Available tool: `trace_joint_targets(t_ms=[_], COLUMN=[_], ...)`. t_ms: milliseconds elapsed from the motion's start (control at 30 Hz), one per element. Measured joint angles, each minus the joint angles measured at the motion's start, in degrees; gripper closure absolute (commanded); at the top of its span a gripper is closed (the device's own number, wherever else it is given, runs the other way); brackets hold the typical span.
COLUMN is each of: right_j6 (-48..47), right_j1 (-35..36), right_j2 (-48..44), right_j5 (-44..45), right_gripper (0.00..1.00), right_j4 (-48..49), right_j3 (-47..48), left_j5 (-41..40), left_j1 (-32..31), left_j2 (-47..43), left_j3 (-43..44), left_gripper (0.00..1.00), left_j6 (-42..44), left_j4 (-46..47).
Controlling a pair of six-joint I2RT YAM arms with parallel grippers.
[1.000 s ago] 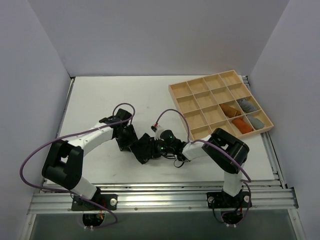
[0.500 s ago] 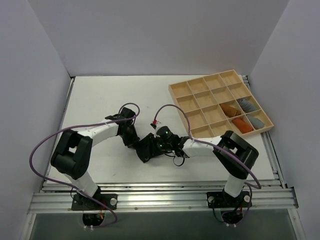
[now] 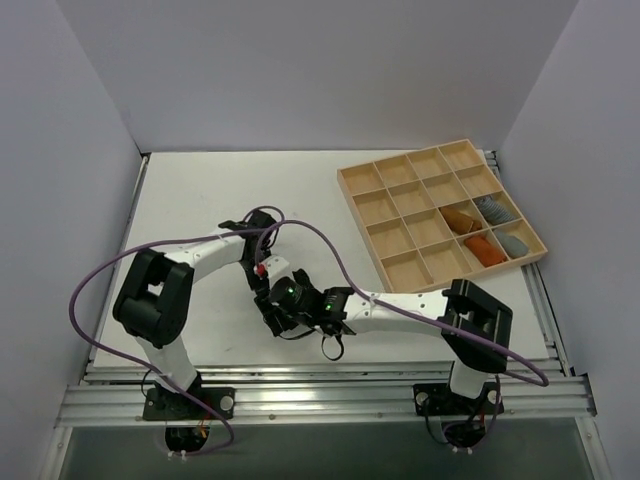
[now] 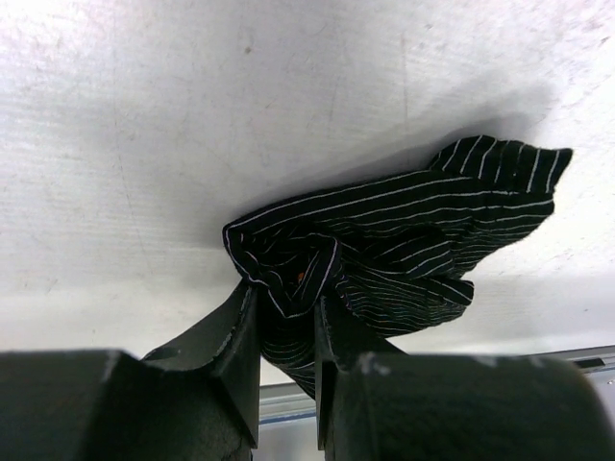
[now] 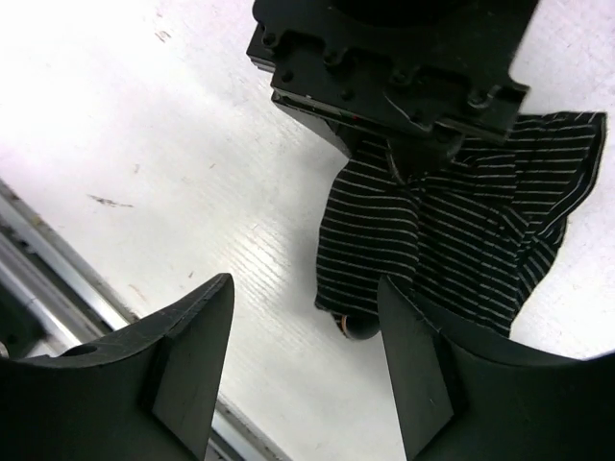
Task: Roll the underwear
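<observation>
Item under inspection: the underwear (image 4: 413,226), black fabric with thin pale stripes. It lies crumpled in a loose heap on the white counter (image 3: 200,200), towards the near edge and roughly midway between the two arm bases. It is not rolled; folds and a loose flap spread out on one side.

Left hand (image 4: 288,331): closed on the underwear. In the left wrist view the two dark fingers (image 4: 240,336) stand close together with a bunched fold of the striped cloth pinched between them. The rest of the garment trails away from the grip and rests on the counter.

Right hand (image 5: 303,360): open. Its fingers stand wide apart with a corner of the striped cloth showing between them and nothing held. In the right wrist view the garment lies just beyond the fingertips, with the block of the left hand sitting over the garment's far edge. Contact between the right hand and the cloth is not seen.

Overhead view: both arms converge on the same spot, and their dark bodies cover most of the garment.

Other items: a wooden tray (image 3: 404,156) divided into compartments sits at the far right of the counter, well apart from the garment. Four compartments near its right corner are filled: two hold orange rolls (image 3: 458,218) and two hold grey rolls (image 3: 490,208).
</observation>
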Motion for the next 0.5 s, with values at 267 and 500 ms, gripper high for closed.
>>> trace_joint_targets(t_ms=[267,500], right_j6=[-5.68,-7.78], right_j1=[4.13,7.06], right_j2=[7.45,10.82], right_j5=[8.15,15.61], right_gripper=[0.43,0.52], right_j4=[-1.53,-1.22], right_j3=[3.82,4.11], left_j5=[-0.13,-0.57], left_j1=[-0.46,-0.74], left_j2=[1.05,1.55], left_j3=[1.27,2.05], left_gripper=[0.96,0.96], left_j6=[-0.46,-0.72], left_j4=[-4.48,-6.32])
